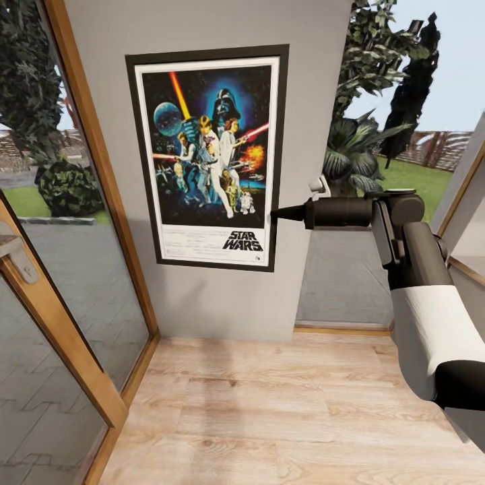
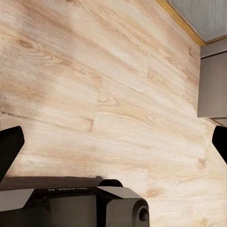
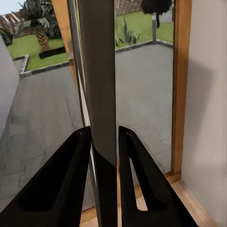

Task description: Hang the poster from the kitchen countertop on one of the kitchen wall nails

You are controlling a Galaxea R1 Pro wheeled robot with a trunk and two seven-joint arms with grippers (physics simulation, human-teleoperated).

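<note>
- The right gripper [image 1: 277, 214] is closed on the poster's [image 1: 207, 156] right edge; in the right wrist view the two dark fingers [image 3: 64, 184] press on either side of the thin frame seen edge-on, with no gap.
- The left gripper [image 2: 113, 142] hangs over the wooden floor [image 2: 109, 80], its fingertips wide apart at the view's edges and nothing between them.
- The poster is held in the air in front of the grey wall panel [image 1: 202, 27], upright, between the glass door on one side and the window on the other. Its lower edge sits well above the floor.
- No nail is visible; if one is there, the poster covers it. The frame is not hooked on.
- Risk: if the fingers let go before the frame has caught, the poster likely drops to the floor.
- Risk: pulling the arm away while gripping would carry the poster along with it.
- No containers are in view.
</note>
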